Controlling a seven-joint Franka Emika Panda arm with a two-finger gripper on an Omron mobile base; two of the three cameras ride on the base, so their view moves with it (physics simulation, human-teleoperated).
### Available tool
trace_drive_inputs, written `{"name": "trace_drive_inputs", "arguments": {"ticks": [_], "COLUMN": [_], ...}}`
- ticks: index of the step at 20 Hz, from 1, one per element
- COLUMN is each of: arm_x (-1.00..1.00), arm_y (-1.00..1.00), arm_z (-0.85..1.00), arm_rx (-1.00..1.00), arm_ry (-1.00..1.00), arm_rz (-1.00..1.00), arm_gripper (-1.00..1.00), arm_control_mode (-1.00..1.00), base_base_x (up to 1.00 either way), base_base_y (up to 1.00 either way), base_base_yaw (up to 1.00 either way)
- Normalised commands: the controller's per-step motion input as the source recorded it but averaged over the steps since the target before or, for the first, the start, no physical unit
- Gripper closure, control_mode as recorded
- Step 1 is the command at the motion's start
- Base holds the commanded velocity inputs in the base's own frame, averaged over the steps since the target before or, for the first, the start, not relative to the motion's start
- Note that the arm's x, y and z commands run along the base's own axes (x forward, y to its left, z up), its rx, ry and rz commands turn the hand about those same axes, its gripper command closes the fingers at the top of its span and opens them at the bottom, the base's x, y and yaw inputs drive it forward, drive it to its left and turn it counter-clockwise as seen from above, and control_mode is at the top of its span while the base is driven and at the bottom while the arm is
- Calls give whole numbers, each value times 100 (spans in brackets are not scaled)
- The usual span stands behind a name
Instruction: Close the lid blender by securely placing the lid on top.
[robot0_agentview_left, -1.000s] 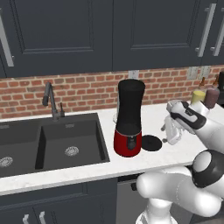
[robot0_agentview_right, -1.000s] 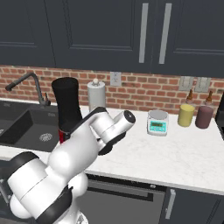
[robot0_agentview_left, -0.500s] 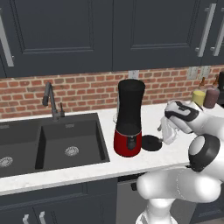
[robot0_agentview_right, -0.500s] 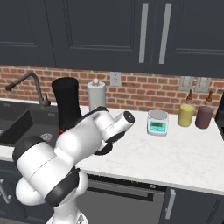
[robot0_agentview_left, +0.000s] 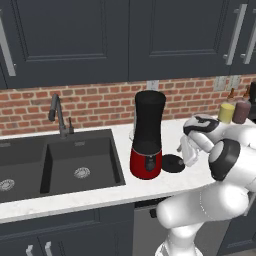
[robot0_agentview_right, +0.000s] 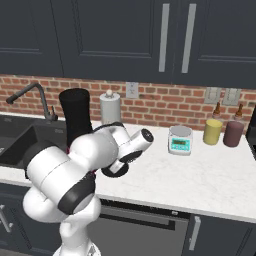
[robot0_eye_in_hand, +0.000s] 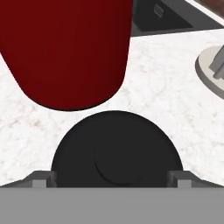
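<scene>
Spanning the frame, desk: white marble desk, dark sink at left, brick wall behind.
Blender: blender at centre, black jar uncovered.
Lid: lid flat on the desk, just beside the red base.
Hand: hand released, fingertips either side of the lid.
</scene>
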Motion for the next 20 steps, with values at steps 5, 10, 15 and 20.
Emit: {"name": "trace_drive_inputs", "arguments": {"ticks": [5,10,15,20], "arm_x": [7,3,0,0], "arm_y": [1,5,13,16], "arm_z": [-1,0,-1,-10], "arm_rx": [0,0,0,-3], "arm_ry": [0,0,1,3], "arm_rz": [3,4,5,4], "arm_gripper": [-100,-100,-100,-100], "arm_control_mode": [-100,-100,-100,-100], "base_base_x": [0,0,0,0], "base_base_y": [0,0,0,0], "base_base_yaw": [0,0,0,0]}}
